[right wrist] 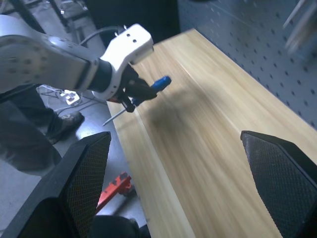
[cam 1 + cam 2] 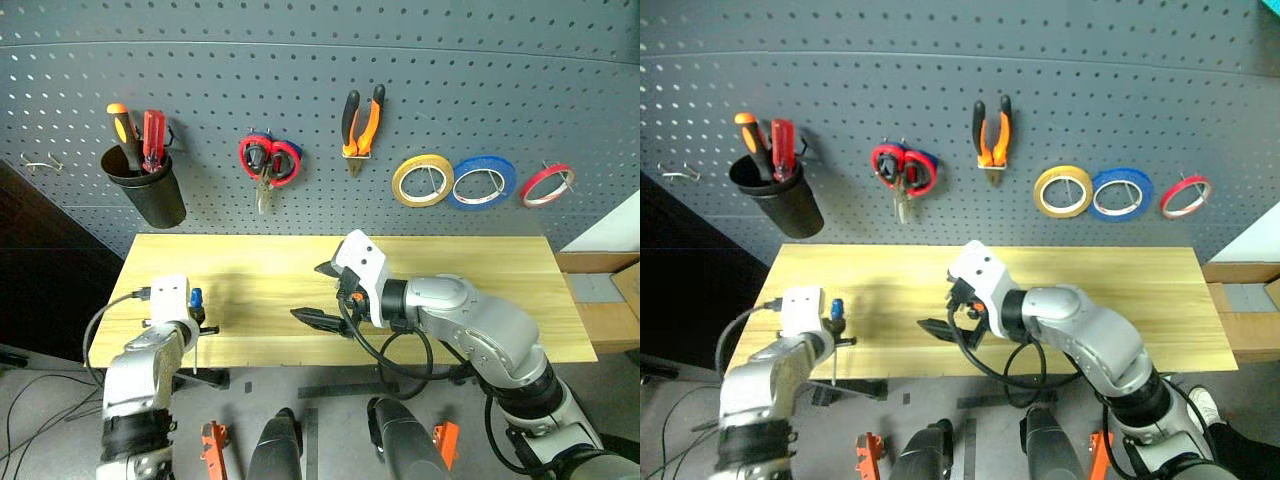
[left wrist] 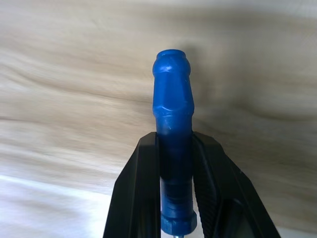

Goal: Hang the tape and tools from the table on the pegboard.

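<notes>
Pegboard (image 2: 320, 90), dark grey and dotted with holes, spans the wall behind a long pine-coloured table (image 2: 480, 290), whose top lies bare between the two arms. Over the table's middle the right arm reaches across toward the robot's left, its right gripper (image 2: 322, 292) tilted slightly downward, the two black fingers (image 1: 74, 188) spread wide with nothing between them. At the table's near left corner the left arm is raised from below the edge, its left gripper (image 2: 200, 322) angled forward and down, fingers (image 3: 141, 193) closed narrow on the blue-handled screwdriver (image 3: 173, 148); the handle juts past the fingertips over the wood while the thin metal shaft (image 1: 115, 117) points back off the table's edge. On the board, from the robot's left: a black cup (image 2: 148, 188) holding an orange screwdriver (image 2: 122, 128) and a red screwdriver (image 2: 153, 135); red-handled scissors (image 2: 272, 160) hanging over another pair, blades down; orange-and-black pliers (image 2: 361, 125) hanging jaws down; then the yellowish tape roll (image 2: 422, 181), a blue tape roll (image 2: 483, 183) touching it, and a thinner red tape roll (image 2: 547, 185), each on a hook. An empty metal hook (image 2: 38, 162) sits at the board's far left. Grey floor (image 2: 330, 385) shows below the table's front edge, with black cables (image 2: 30, 410) trailing at the left.
</notes>
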{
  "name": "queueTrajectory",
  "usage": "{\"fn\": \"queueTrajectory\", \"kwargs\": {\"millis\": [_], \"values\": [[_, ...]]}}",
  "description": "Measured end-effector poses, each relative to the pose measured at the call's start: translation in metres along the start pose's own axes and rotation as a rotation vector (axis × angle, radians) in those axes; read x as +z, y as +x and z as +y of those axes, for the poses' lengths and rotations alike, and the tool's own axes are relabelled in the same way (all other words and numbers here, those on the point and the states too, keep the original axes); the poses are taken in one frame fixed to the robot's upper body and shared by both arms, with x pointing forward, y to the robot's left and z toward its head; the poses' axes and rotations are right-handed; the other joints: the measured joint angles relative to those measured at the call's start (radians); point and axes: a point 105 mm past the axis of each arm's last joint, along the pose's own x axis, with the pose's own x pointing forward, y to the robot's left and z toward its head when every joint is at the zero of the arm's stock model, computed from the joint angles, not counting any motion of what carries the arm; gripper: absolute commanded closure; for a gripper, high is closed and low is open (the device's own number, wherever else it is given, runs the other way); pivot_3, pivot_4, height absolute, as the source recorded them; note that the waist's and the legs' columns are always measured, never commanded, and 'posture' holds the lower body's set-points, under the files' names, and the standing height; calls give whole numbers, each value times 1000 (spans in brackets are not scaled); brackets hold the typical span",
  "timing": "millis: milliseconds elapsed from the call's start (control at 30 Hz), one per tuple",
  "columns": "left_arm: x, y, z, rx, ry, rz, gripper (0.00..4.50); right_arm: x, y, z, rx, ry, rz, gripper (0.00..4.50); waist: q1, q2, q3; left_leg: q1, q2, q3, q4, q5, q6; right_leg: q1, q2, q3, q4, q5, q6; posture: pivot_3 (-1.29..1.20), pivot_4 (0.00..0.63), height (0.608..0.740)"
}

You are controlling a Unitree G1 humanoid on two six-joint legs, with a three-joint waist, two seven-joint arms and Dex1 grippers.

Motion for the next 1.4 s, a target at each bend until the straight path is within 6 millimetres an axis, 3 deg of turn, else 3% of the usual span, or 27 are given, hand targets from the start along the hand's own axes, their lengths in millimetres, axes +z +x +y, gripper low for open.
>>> {"fn": "queueTrajectory", "kwargs": {"millis": [167,267,367,467,533,700,833,1000,1267,1400], "values": [[62,-48,-3,-10,40,-310,3948,10,-3,-1,31,-65,-31,0,13,-3,-4,0,0,0,1,0,0,0,0,0,0,0,0,-63,203,740],[91,-64,-9,-53,38,-444,3948,18,-3,-4,38,-98,-55,0,16,-4,-5,0,0,0,2,0,0,0,0,-1,0,0,0,-45,187,740],[136,-79,-6,-55,96,-610,3948,26,-2,-13,22,-127,-75,0,17,-8,-7,0,0,-1,3,0,-1,0,1,-2,1,1,-1,-38,176,740],[200,-98,10,4,138,-806,3948,32,1,-24,5,-142,-88,0,20,-8,-8,-1,0,-1,3,1,-2,0,1,-2,1,2,-1,-44,167,740],[231,-112,19,28,151,-909,3948,40,0,-30,-9,-148,-115,0,19,-8,-9,-1,0,0,3,1,-2,1,0,-1,-1,4,-3,-52,163,740],[271,-104,28,-5,148,-988,3948,61,-2,-46,-72,-165,-184,0,17,-9,-10,-4,0,-1,2,1,-2,-4,0,-3,2,6,-7,-72,152,740],[287,-88,27,-15,172,-1020,3948,65,2,-51,-105,-153,-210,0,15,-10,-13,-12,0,0,3,5,-8,-14,0,-3,4,7,-8,-89,149,740],[278,-60,15,-49,161,-982,3948,69,3,-53,-124,-157,-227,0,13,-10,-14,-13,0,0,3,5,-9,-15,0,-3,5,7,-8,-111,149,740],[245,-55,30,43,126,-927,1305,68,0,-59,-163,-154,-229,0,-2,-13,-17,-13,0,-1,5,6,-10,-18,0,-2,16,7,-9,-107,138,740],[240,-54,35,120,112,-855,21,65,-1,-60,-166,-150,-222,0,-4,-16,-24,-12,0,-1,6,9,-10,-18,0,-2,18,10,-10,-104,133,740]]}}
